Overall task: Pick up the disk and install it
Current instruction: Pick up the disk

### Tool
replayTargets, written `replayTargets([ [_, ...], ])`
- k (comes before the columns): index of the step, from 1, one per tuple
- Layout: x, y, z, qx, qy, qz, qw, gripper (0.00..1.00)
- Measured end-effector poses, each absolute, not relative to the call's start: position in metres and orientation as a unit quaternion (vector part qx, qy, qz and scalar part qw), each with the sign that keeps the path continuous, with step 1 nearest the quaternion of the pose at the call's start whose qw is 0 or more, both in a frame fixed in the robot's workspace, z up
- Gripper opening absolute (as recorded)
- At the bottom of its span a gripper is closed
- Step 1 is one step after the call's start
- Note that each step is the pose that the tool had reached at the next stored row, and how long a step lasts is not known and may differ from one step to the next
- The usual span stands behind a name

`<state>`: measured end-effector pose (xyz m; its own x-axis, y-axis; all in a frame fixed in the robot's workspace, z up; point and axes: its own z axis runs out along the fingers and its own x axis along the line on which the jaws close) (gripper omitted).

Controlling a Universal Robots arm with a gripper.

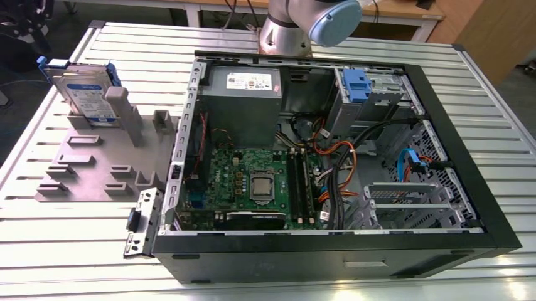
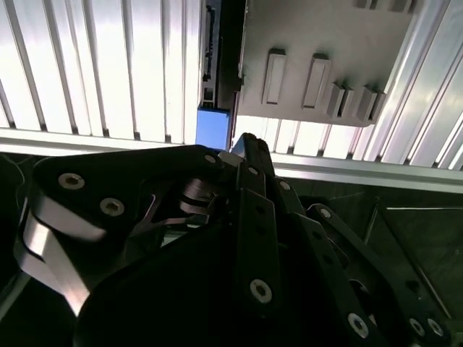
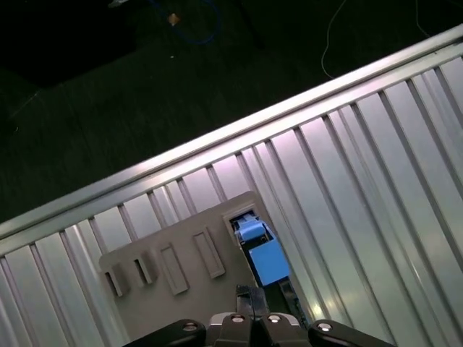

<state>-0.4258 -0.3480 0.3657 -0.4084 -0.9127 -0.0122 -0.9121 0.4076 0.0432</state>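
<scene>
We find the disk [image 1: 86, 94] outside the computer case [image 1: 335, 254], standing on edge in a slot of the grey holder [image 1: 92, 169]. The holder lies flat on the bench [image 1: 50, 251], just beside the case on the exterior view's left. The disk's white-and-blue label faces the exterior camera, and its blue carrier frames it, with a tab sticking out at the upper end.

The case lies on its side with the panel off. Inside we see the motherboard [image 1: 251, 182] and the grey power supply [image 1: 243, 94] (the one with the white sticker). On the side of the case away from the holder sits a drive bay [image 1: 356, 84] with a blue plastic part. The arm [image 1: 289, 28] rises from beyond the case's far wall.

In the first wrist view the gripper [image 3: 252, 295] hangs over the holder. Its tip is just beside the disk's blue end tab [image 3: 264, 260] and, as far as we can make out, not touching it. The fingers [image 3: 244, 296] look pressed together with nothing between them. The second wrist view agrees, with the folded linkage meeting at a point near the same blue tab, and the bench's ribbed top and edge rail beyond
</scene>
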Motion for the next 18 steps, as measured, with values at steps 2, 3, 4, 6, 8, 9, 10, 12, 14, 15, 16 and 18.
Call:
replayTargets([
  [2, -0.4258, -0.348, 0.3653, 0.548, -0.836, -0.021, 0.007, 0.11],
  [3, -0.4258, -0.348, 0.3651, 0.549, -0.836, -0.021, 0.007, 0.11],
  [4, -0.4258, -0.348, 0.365, 0.549, -0.836, -0.021, 0.007, 0.11],
  [6, -0.4258, -0.348, 0.3649, 0.549, -0.836, -0.021, 0.007, 0.11],
  [8, -0.4258, -0.348, 0.3649, 0.549, -0.836, -0.021, 0.007, 0.11],
  [9, -0.4258, -0.348, 0.3649, 0.549, -0.836, -0.021, 0.007, 0.11],
  [10, -0.4258, -0.348, 0.3649, 0.549, -0.836, -0.021, 0.007, 0.11],
  [12, -0.4258, -0.348, 0.3648, 0.549, -0.836, -0.021, 0.007, 0.11],
  [14, -0.4258, -0.348, 0.3648, 0.549, -0.836, -0.021, 0.007, 0.11],
  [15, -0.4258, -0.348, 0.3648, 0.549, -0.835, -0.021, 0.007, 0.11],
  [16, -0.4258, -0.348, 0.3648, 0.55, -0.835, -0.021, 0.007, 0.11],
  [18, -0.4258, -0.348, 0.3647, 0.553, -0.833, -0.021, 0.007, 0.11],
])
